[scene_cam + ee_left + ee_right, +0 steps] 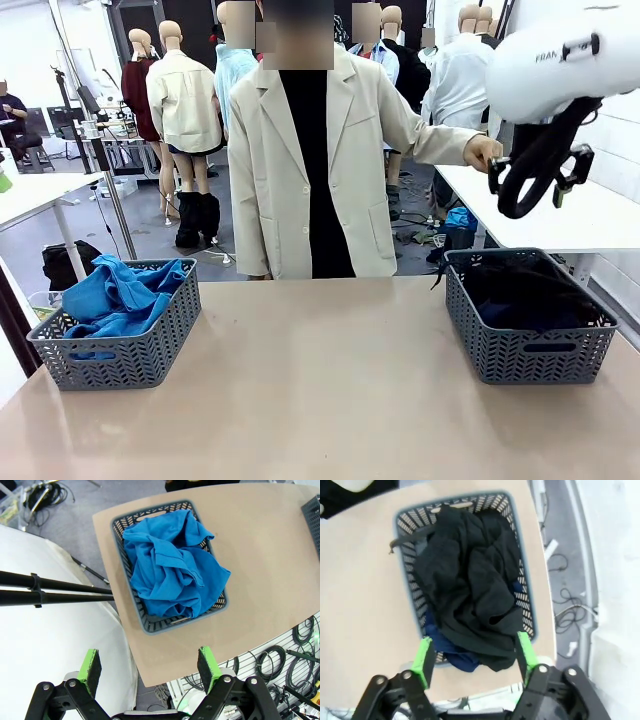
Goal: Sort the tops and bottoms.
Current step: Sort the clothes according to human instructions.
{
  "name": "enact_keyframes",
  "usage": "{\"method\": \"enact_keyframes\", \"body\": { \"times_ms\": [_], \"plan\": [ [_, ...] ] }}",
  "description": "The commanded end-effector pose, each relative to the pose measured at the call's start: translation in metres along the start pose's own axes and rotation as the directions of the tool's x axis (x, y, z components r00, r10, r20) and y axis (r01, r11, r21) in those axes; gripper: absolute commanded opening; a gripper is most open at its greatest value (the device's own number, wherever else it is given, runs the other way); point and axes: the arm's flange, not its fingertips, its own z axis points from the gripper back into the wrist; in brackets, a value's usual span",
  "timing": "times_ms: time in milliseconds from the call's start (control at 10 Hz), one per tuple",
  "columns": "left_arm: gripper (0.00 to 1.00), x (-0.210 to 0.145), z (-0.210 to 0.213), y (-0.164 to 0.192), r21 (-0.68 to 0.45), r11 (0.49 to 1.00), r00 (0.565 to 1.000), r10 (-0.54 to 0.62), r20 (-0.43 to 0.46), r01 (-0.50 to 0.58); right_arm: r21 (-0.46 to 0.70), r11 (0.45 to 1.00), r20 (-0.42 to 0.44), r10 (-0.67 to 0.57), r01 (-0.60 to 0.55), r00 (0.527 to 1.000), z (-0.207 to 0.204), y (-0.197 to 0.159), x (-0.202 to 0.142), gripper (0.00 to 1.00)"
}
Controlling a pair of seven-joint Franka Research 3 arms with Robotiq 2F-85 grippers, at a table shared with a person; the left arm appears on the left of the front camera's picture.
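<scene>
A grey basket (pixel 150 350) at the table's left holds crumpled blue garments (pixel 120 295). In the left wrist view my left gripper (pixel 150 665) hangs open high above that basket (pixel 131 615) and its blue garments (pixel 175 565), with nothing between the green pads. At the table's right, a second grey basket (pixel 520 350) holds black and dark blue garments (pixel 525 290). My right gripper (pixel 530 190) hovers high over it. Seen from the right wrist, that gripper (pixel 475 657) stands open above the black garments (pixel 470 590), which lie loose in the basket (pixel 407 565).
A person in a beige jacket (pixel 310 160) stands at the far edge, one hand (pixel 483 152) stretched out close to my right gripper. Bare tan tabletop (pixel 320 390) stretches between the baskets. A white table (pixel 590 215) stands behind on the right.
</scene>
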Motion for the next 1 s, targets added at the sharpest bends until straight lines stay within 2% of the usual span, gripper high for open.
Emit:
{"method": "enact_keyframes", "body": {
  "times_ms": [0,100,900],
  "plan": [
    [1.0,0.0008,0.001,-0.0004,0.001,1.0,1.0,0.013,0.006,-0.013,0.046,0.997,0.031,0.068,-0.069,0.997,0.0014,0.0098,0.0094,1.0],
    [1.0,0.0008,0.001,-0.0004,0.001,1.0,1.0,0.013,0.006,-0.013,0.0,1.0,0.0,0.0,0.0,1.0,0.0,0.0,0.0,1.0],
    [1.0,0.0008,0.001,-0.0004,0.001,1.0,1.0,0.013,0.006,-0.013,0.0,1.0,0.0,0.0,0.0,1.0,0.0,0.0,0.0,1.0]
  ]
}}
